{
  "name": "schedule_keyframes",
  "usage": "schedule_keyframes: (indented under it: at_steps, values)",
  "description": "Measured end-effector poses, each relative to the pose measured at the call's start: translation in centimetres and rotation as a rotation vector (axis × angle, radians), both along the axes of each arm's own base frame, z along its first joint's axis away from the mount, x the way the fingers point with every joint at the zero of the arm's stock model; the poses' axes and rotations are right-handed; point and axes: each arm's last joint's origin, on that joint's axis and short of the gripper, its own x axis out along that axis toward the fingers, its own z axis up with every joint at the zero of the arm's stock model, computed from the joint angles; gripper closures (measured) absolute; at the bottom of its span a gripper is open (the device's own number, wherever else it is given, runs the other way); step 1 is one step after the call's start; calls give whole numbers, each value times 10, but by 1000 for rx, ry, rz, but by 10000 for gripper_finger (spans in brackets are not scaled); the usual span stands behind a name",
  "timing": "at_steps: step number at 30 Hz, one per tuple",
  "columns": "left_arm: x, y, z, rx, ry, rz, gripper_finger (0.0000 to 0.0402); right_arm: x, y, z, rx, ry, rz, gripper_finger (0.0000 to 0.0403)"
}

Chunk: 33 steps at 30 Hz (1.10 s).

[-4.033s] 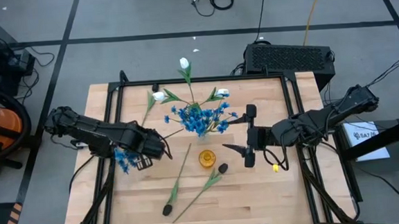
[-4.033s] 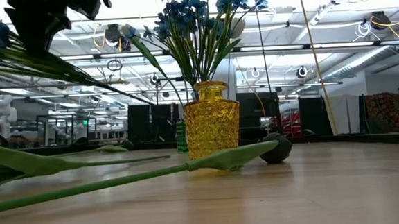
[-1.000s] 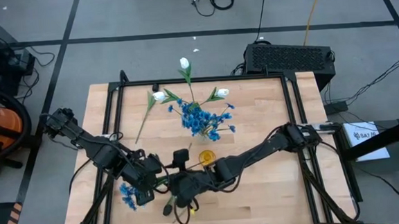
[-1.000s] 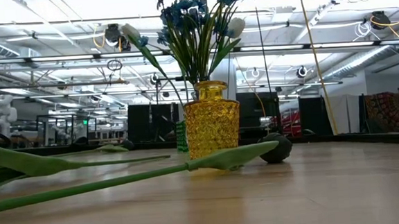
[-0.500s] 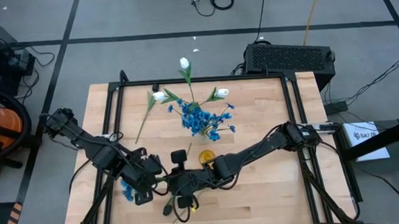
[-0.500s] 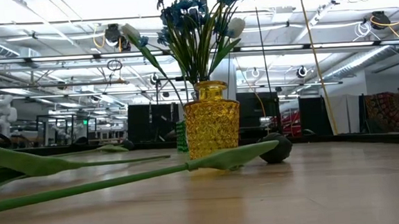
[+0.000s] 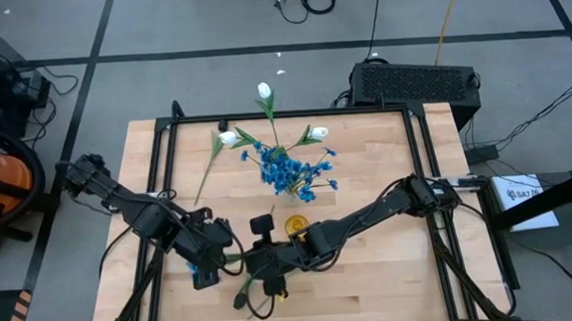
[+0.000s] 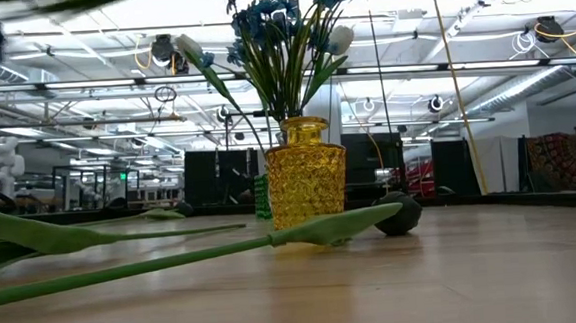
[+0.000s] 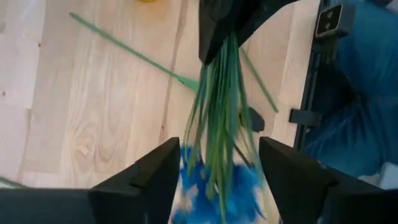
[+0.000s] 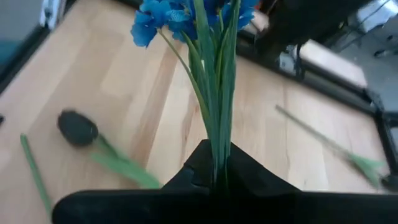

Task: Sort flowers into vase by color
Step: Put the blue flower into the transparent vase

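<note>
- Right gripper [image 10: 214, 180] is clamped on the green stems of a blue flower bunch [image 10: 177, 12] near the table's front-left; the left gripper [image 9: 217, 180] stands wide around those stems, gripping nothing.
- Risk, as I judge it: the thin stems could slip or fan apart in the single pinch — spilling before reaching the yellow vase [image 8: 307, 175].
- Loose dark-bud stems [image 8: 174, 257] lie near the vase and could snag.
- Surface is a pale wooden table [image 7: 374, 294]; beyond it, a grey floor with cables and a bright workshop ceiling.
</note>
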Motion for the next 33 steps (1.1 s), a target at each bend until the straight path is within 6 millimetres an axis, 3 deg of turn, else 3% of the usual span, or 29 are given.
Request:
schedule_keyframes:
  at_steps: [6, 9, 12, 15, 21, 25, 29, 33]
  values:
    - [-9, 11, 19, -42, -57, 34, 169, -13, -1, -11, 91, 192, 26, 399]
    - [-17, 14, 35, -62, -106, 24, 169, -23, -3, -5, 102, 258, 20, 399]
    - [-28, 15, 50, -56, -181, -5, 169, -40, -9, 22, 121, 258, 5, 399]
    - [-39, 17, 65, -24, -275, -43, 168, -69, -17, 65, 147, 230, -5, 399]
    - [-59, 22, 81, 146, -454, -71, 168, -147, -30, 159, 227, 40, 5, 399]
    - [-59, 21, 85, 297, -560, -69, 168, -201, -34, 205, 174, -146, -1, 399]
    - [-48, 14, 81, 400, -637, -108, 168, -244, -41, 220, 125, -325, -41, 399]
    - [-24, -1, 68, 504, -737, -190, 168, -256, -46, 197, 126, -523, -10, 399]
